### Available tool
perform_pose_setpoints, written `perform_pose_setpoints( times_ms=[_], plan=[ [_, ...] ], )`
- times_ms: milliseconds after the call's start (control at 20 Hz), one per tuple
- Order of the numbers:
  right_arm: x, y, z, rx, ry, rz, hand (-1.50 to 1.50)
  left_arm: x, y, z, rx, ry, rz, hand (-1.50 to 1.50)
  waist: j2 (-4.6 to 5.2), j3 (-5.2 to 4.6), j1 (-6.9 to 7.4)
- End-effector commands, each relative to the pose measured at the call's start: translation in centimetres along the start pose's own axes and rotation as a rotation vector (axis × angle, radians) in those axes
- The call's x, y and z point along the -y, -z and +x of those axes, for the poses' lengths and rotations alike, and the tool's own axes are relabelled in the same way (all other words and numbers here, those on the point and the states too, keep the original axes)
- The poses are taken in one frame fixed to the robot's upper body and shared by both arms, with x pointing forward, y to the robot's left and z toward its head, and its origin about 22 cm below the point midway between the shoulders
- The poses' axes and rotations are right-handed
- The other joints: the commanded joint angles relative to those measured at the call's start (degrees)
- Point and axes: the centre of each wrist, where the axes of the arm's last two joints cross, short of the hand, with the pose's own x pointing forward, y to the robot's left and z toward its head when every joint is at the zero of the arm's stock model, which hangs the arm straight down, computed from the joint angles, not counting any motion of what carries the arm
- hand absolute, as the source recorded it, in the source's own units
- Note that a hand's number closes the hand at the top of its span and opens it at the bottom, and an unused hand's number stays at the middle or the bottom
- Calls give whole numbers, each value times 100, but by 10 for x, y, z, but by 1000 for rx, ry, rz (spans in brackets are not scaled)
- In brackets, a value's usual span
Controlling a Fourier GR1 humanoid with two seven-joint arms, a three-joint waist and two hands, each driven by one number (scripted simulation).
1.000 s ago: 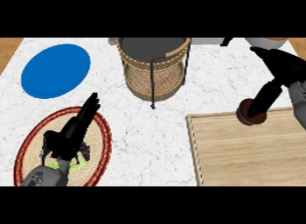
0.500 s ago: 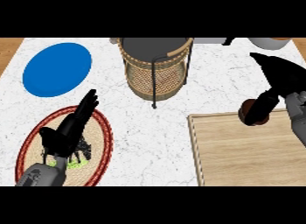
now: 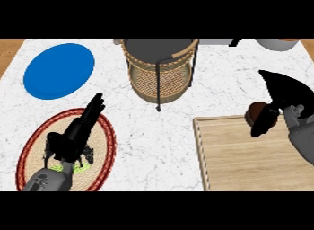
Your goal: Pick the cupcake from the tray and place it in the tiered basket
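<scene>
Right hand is up over the middle of the far edge of the wooden tray, fingers and thumb still open around the cupcake; only the brown side of the cake shows between the black fingers, the rest hidden by the hand. Cupcake still rests at the tray's far edge, so the pick is not done yet and getting the hand into place to grasp it is the step in hand. Tiered basket stands on the counter up and to the left of the cake, well apart from it: woven wicker body, dark wire frame, a grey top tier open upward. A grasp from the side likely suits that target, since it leaves the cake's base free to be set down into a tier. The upright wire post on the near side of the basket is the thing to mind on approach; going in from above the rim would avoid it. Left hand rests over the red-rimmed woven plate at lower left, fingers straight and pointing away, holding nothing, out of the carry path. A blue plate lies at far left, not involved.
</scene>
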Motion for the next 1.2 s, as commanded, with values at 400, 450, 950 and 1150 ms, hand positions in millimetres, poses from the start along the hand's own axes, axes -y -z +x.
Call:
perform_pose_setpoints(
  times_ms=[400, 450, 950, 1150],
  plan=[
    [-39, 27, -12, -184, 13, 26, -150, 5, -11, -4, -12, -12, 0, 0, 3, 3, 28],
    [-41, 31, -18, -184, 12, 22, -150, 2, 7, 4, -12, -20, -8, 0, 8, 2, 5],
    [-48, 53, -40, -187, 27, 55, -150, -20, -7, 8, 0, -1, -23, 0, 4, 3, 23],
    [-95, 46, -33, -157, 19, 74, -150, 12, 17, 15, -17, -5, -2, 0, 7, 4, 0]
  ],
)
